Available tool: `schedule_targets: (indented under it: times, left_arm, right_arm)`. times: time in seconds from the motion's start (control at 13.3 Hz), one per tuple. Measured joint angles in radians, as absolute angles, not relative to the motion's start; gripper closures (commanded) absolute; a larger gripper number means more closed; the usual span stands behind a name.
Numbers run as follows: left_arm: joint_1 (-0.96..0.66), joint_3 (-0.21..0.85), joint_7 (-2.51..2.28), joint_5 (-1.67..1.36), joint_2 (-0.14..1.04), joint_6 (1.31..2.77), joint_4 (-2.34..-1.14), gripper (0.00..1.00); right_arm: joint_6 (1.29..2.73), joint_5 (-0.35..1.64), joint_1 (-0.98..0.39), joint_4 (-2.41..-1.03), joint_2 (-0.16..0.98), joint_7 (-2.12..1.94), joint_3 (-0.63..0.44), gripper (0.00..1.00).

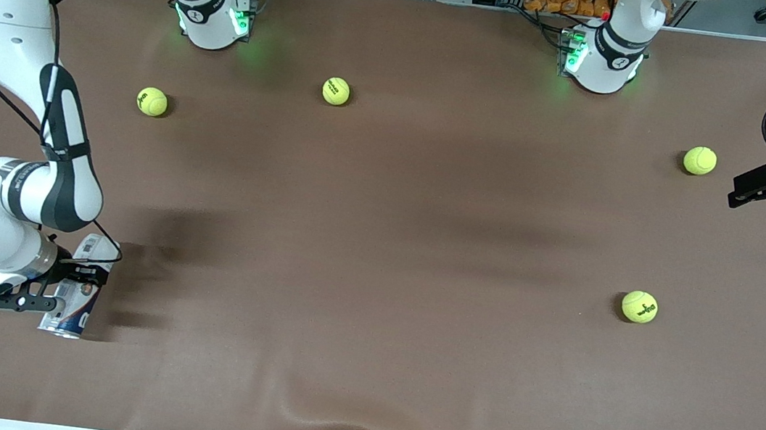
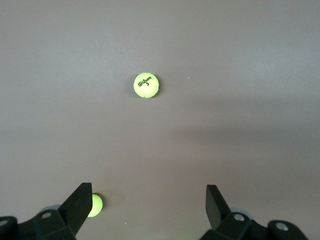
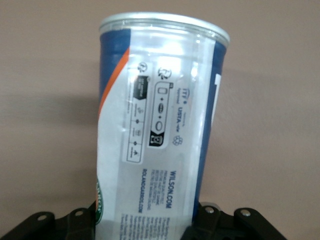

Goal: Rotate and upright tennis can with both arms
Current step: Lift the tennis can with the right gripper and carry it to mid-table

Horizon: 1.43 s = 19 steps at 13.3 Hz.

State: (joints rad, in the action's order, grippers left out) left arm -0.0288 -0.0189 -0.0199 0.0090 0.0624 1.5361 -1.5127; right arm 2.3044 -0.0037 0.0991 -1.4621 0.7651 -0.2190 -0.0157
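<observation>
1. The bench, covered in brown cloth, carries four loose tennis balls, well apart from one another; the nearest to the front camera is one ball toward the left arm's end.
2. The right arm reaches from its base to its own end of the bench, at the edge nearer the front camera.
3. The tennis can sits there, inside the right end effector. In the front view its long axis runs toward and away from the camera, metal rim nearest; whether it is lying flat or partly tilted up I cannot tell.
4. The right end effector is clamped across the can's body, fingers on either side, so the can lies straight out from it. The right arm is by far the nearer.
5. The left end effector waits over its end of the bench, well apart from the can, fingers spread wide and holding nothing.
6. The right wrist view and the front view show the grip and label; the left wrist view shows only cloth and balls, no can.
</observation>
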Motion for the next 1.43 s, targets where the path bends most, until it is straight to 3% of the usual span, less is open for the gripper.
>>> schedule_targets:
  times: [0.53, 1.43]
  left_arm:
    - [-0.029, -0.018, -0.02, 0.009, 0.066, 1.538, -1.513, 0.0]
    - [-0.035, -0.016, -0.02, 0.009, 0.073, 1.539, -1.513, 0.0]
  right_arm:
    - [2.305, -0.005, -0.024, -1.456, 0.735, -0.357, -0.008, 0.42]
    - [2.317, -0.005, -0.473, -1.443, 0.687, -0.702, 0.008, 0.4]
